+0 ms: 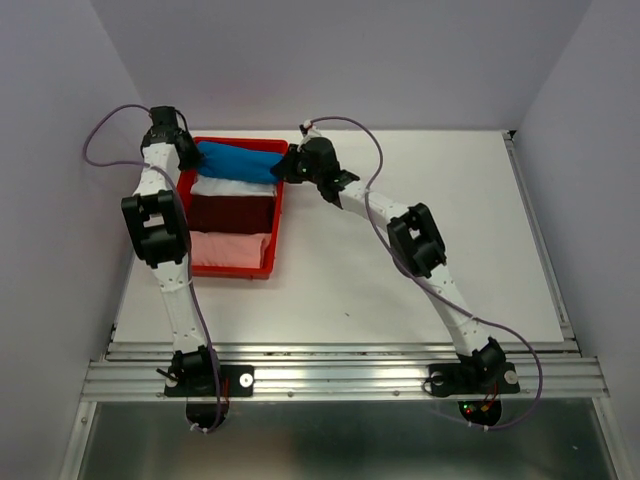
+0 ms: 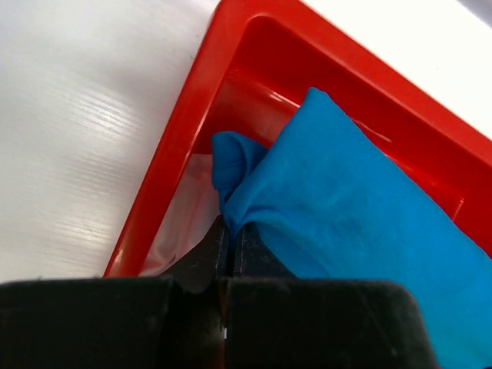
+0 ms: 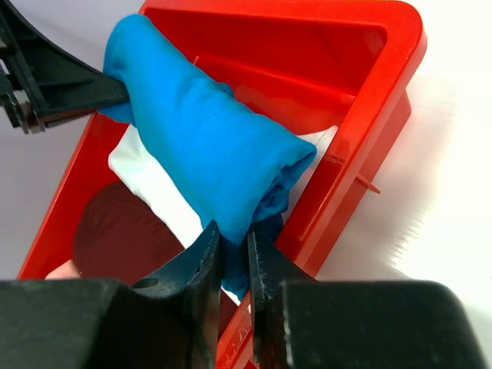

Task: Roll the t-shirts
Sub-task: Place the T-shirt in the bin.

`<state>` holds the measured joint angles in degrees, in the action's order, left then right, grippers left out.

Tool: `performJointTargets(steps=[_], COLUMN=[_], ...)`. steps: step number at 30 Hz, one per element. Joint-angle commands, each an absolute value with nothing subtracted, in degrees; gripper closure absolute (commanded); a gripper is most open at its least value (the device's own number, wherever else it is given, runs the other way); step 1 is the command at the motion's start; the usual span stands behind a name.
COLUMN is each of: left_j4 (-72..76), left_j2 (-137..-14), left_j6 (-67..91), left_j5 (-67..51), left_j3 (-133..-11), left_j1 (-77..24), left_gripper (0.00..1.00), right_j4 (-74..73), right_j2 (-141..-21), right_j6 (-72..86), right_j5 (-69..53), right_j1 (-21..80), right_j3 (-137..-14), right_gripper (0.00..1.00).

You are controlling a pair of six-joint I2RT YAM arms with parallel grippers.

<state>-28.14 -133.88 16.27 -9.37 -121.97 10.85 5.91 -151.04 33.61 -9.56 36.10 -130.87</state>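
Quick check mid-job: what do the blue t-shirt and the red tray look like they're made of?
The blue t-shirt: soft knit cloth, probably cotton, matte; it bunches into soft folds with no shine. The red tray: rigid moulded plastic by its look, glossy; its smooth walls catch bright highlights and the corners are rounded.

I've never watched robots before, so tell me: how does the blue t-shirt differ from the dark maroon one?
The blue t-shirt is pinched at each end by the left gripper and the right gripper; the maroon t-shirt lies untouched. The blue one slants across the red tray's far end; the maroon one lies square, mid-tray. Both are plain cloth bundled to roughly the tray's width.
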Motion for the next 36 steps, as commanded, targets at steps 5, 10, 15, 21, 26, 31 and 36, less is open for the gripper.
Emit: performJointTargets(steps=[5, 10, 15, 21, 26, 31, 36], left_j4=[-23.2, -22.9, -23.3, -26.6, -28.3, -29.0, -29.4], left_j2=[-127.8, -126.4, -128.8, -134.6, -137.2, -138.3, -138.0], left_j6=[14.7, 13.8, 14.0, 13.0, 12.0, 11.3, 10.5], left_j5=[-9.9, -9.9, -9.6, -8.6, -9.1, -9.9, -9.5], left_j3=[-114.6, -113.2, -117.8, -127.0, -130.9, -131.1, -130.6], left_j1=[10.5, 8.9, 7.7, 7.6, 7.6, 7.6, 7.8], left_gripper=[1.00, 1.00, 1.00, 1.00, 1.00, 1.00, 1.00], right_j4=[0.2, -2.4, -2.4, -2.9, -3.3, -3.4, -3.8], right_j2=[-144.8, -142.5, -142.2, -146.6, -149.1, -151.8, -152.1], right_j6=[29.5, 28.3, 28.1, 29.0, 30.2, 30.8, 30.2], right_j5=[-2.5, -0.3, -0.3, -0.4, -0.4, -0.6, -0.6], right_j1=[34.5, 33.9, 33.3, 32.8, 32.3, 32.3, 32.3], right_j3=[-125.9, -122.8, -122.9, -129.9, -133.5, -135.9, -136.4], right_gripper=[0.99, 0.99, 0.99, 0.99, 0.99, 0.99, 0.99])
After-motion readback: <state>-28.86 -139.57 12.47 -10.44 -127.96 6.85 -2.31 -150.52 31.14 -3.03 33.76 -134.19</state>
